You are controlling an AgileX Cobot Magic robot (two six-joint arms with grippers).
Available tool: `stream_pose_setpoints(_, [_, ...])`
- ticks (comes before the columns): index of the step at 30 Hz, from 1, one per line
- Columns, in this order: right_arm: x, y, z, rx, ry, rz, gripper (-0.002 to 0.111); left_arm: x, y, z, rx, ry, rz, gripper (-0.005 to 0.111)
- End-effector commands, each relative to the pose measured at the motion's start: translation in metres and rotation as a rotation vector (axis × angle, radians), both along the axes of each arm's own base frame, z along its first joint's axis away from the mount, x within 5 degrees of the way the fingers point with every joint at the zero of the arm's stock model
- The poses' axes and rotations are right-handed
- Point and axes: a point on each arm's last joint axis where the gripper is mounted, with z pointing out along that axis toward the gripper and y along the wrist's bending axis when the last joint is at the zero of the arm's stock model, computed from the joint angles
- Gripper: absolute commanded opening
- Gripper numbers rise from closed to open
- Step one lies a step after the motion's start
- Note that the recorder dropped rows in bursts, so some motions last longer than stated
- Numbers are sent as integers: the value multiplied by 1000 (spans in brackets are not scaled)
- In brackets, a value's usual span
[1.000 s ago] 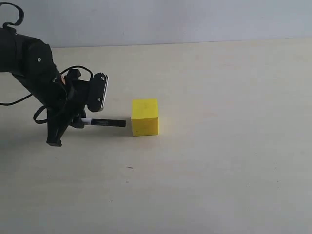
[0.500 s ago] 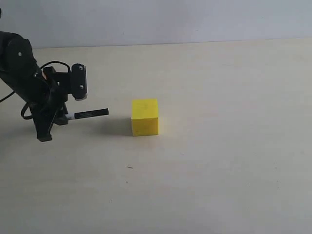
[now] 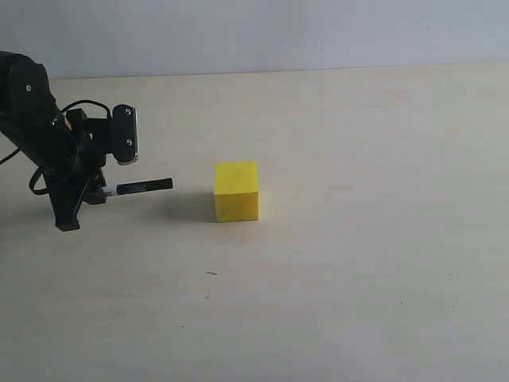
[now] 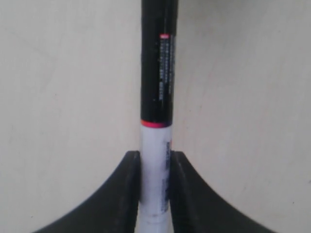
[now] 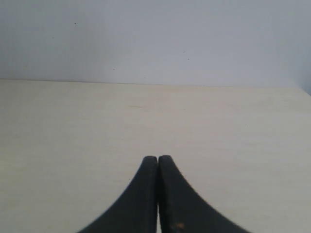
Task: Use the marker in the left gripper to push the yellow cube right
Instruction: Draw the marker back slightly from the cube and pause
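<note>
Left gripper (image 4: 154, 162): is pinching the white barrel of the marker (image 3: 143, 187) between both fingers, with the black end projecting ahead of the jaws.
Marker attitude: is lying roughly level just above the table (image 3: 358, 255), with the tip pointing right toward the cube (image 3: 236, 191).
Cube location: is resting flat on the table, left of centre in the exterior view and to the right of the marker tip. Nothing is touching it.
Change, arm: is withdrawing to the left. One second ago the tip was at the cube's left face; now a strip of bare table is separating them.
Change, rate: the retreat is slowing, as most of the gap opened in the first half second.
Change, cube: is holding the same spot and the same facing across all three exterior pictures.
Meaning for task: judging by this, the contact is producing no rightward travel within this span. The tool is now disengaging rather than pushing.
Next requirement: if a further push is needed, the tip is probably going to need a low, centred approach to the left face, so that the cube slides rather than turns.
Right gripper (image 5: 158, 162): fingers are pressing together on nothing, facing bare table and wall; it is not appearing in the exterior view.
</note>
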Motion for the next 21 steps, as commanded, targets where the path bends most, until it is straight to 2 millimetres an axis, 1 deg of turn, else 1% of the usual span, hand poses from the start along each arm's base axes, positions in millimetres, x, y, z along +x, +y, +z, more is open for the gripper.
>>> stream_pose_setpoints(1, [0, 0, -1, -2, -10, -4, 0, 0, 1, 1, -2, 7, 24, 0])
stream_pose_setpoints(21, [0, 0, -1, -2, -10, -4, 0, 1, -3, 0, -7, -14, 14, 0])
